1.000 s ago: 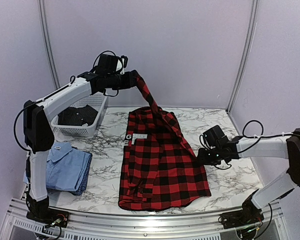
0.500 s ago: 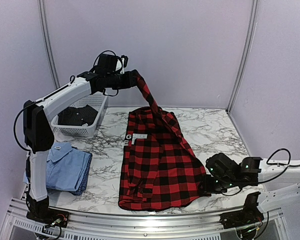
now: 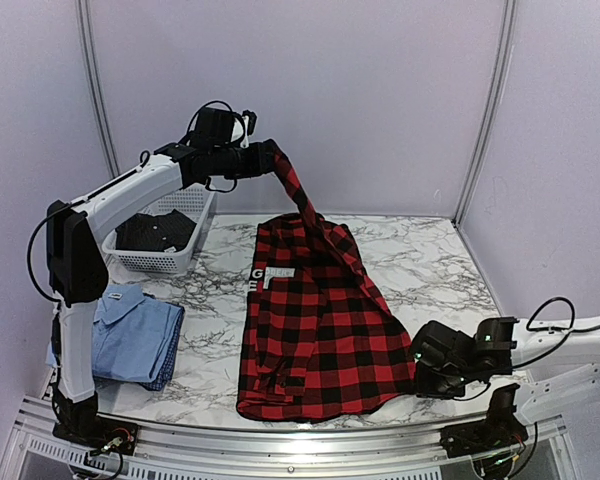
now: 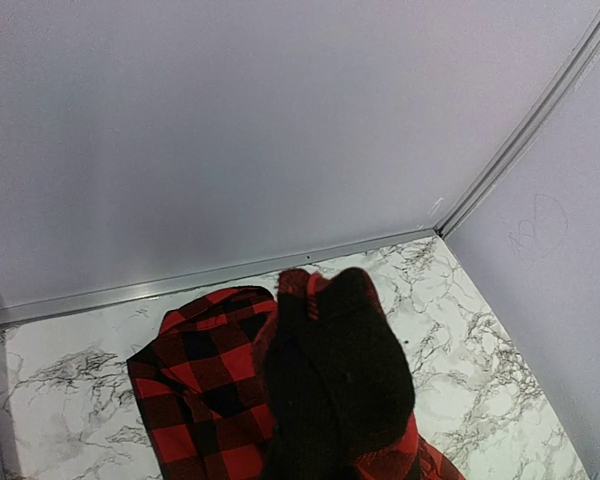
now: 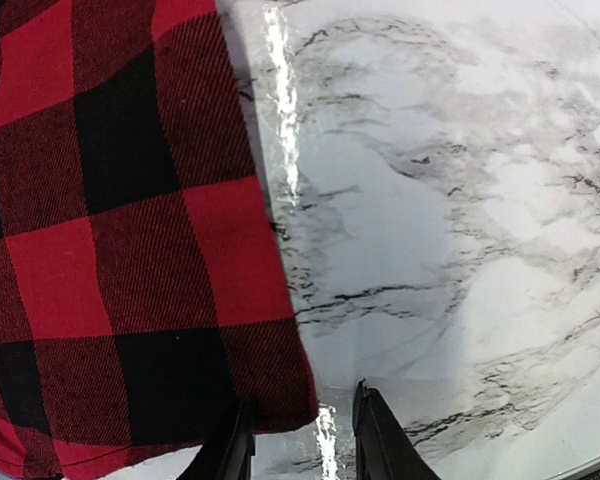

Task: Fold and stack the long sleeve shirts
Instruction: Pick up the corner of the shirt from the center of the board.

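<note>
Left gripper (image 3: pixel 264 158) clenches the raised sleeve of the red-and-black buffalo-check flannel shirt (image 3: pixel 320 320); right gripper (image 5: pixel 302 405), fingers parted, seemingly straddles its hem corner

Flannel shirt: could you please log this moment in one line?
left end effector: shut on flannel shirt sleeve, raised | right end effector: open at hem corner | blue shirt: folded

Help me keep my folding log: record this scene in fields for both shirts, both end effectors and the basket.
flannel shirt: flat on table, one sleeve lifted
blue shirt: folded, left near corner
left end effector: shut on flannel shirt's sleeve, raised
right end effector: open, at flannel shirt's near right corner
basket: far left, dark garment inside
</note>
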